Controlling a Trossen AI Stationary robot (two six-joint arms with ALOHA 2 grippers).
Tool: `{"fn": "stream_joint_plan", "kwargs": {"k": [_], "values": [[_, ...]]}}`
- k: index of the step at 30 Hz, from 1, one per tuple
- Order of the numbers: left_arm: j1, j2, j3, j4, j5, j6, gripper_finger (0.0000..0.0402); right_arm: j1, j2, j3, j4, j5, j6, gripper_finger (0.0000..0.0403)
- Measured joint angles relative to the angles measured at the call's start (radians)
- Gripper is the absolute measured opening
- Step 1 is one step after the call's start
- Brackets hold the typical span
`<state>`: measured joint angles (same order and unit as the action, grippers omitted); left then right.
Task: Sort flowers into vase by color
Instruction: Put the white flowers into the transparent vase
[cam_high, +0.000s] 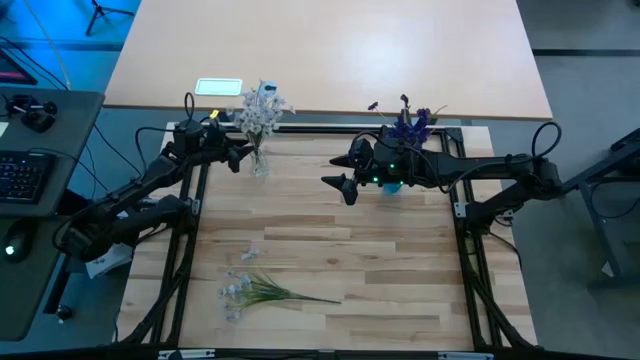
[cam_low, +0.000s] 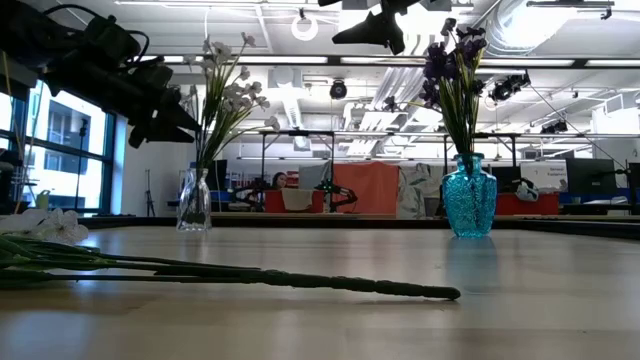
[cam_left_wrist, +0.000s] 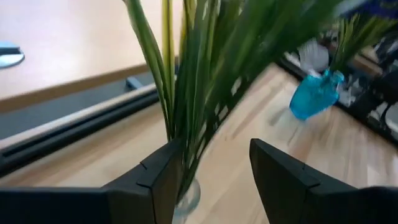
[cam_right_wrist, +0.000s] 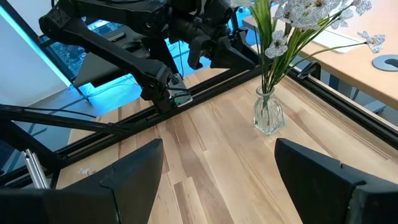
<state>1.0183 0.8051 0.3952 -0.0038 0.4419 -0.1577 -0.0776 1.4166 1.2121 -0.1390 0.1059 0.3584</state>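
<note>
Clear vase holding pale flowers, blue vase holding purple flowers

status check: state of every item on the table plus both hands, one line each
clear glass vase: upright, holds pale flowers
blue vase: upright, holds purple flowers
loose pale flowers: lying flat on the table, not yet sorted
left hand: open, beside the clear vase, holds nothing
right hand: open, empty, high above the table, to the left of the blue vase
</note>
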Motion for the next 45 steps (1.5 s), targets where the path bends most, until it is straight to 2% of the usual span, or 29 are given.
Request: {"fn": "stream_joint_plan", "kwargs": {"k": [11,15,20,26,31,35,41,45], "values": [[-0.012,-0.11,0.141,-0.36,-0.008,0.114,0.0179,0.0,0.0,0.0,0.0,-0.001,0.0,0.0304],[-0.045,-0.153,0.163,-0.481,0.006,0.118,0.0179,0.0,0.0,0.0,0.0,-0.054,0.0,0.0304],[-0.119,-0.215,0.163,-0.583,0.106,-0.01,0.0179,0.0,0.0,0.0,0.003,-0.15,0.0,0.0304],[-0.285,-0.324,0.163,-0.644,0.125,-0.223,0.0176,0.0,0.0,0.0,0.006,-0.236,0.0,0.0304],[-0.456,-0.413,0.163,-0.535,0.072,-0.445,0.0166,0.0,0.0,0.0,0.008,-0.361,0.006,0.0304],[-0.586,-0.431,0.163,-0.356,-0.059,-0.568,0.0163,0.006,0.0,0.0,0.008,-0.432,0.007,0.0304],[-0.743,-0.382,0.163,0.023,-0.228,-0.618,0.0163,0.039,0.0,0.0,0.043,-0.465,-0.02,0.0304],[-0.838,-0.324,0.163,0.19,-0.293,-0.627,0.0163,0.073,0.0,0.0,0.047,-0.465,-0.111,0.0304]]}}
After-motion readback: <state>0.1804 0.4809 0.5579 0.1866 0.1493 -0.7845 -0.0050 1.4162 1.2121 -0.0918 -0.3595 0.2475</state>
